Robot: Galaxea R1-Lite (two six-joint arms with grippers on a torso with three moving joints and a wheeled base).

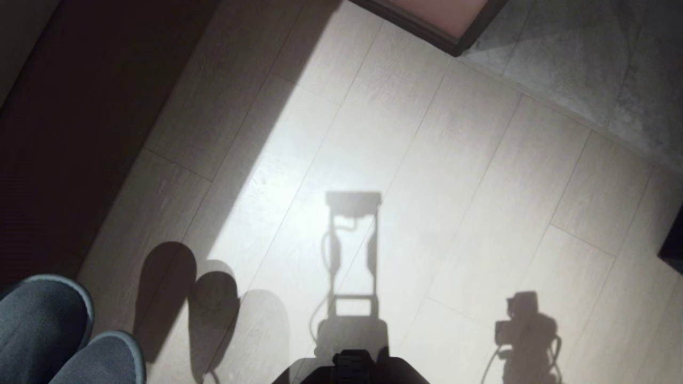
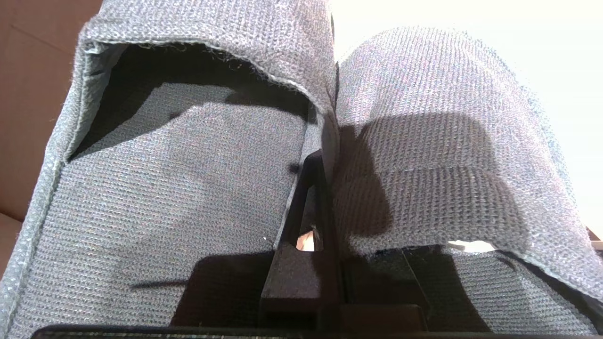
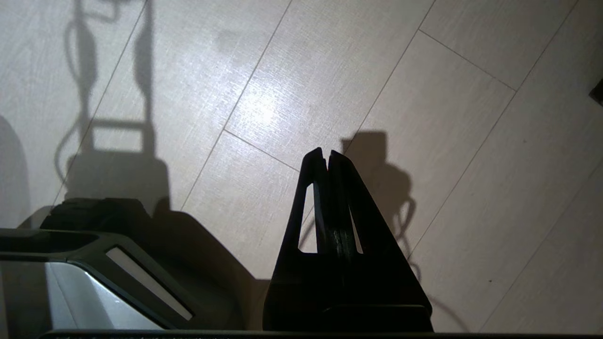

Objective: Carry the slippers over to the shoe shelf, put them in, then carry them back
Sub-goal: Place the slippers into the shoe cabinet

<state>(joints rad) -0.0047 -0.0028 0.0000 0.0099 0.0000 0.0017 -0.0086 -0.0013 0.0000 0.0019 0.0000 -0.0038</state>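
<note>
The slippers [image 1: 48,330], a grey-blue fabric pair, show at the head view's lower left edge, toes pointing away. In the left wrist view they fill the picture side by side: one [image 2: 179,188] with its dark opening showing, the other [image 2: 447,141] with its wide band. My left gripper [image 2: 325,160] is shut on their adjoining inner walls, and one black finger [image 2: 301,212] lies inside the first slipper. My right gripper [image 3: 326,153] hangs shut and empty above the pale plank floor [image 3: 424,94]. The shoe shelf is out of view.
My own base [image 3: 94,263] sits low beside the right gripper. A dark strip [image 1: 64,106] runs along the left. A dark-framed pinkish panel [image 1: 443,16] and grey flooring [image 1: 587,64] lie ahead on the right. A dark object [image 1: 673,240] stands at the right edge.
</note>
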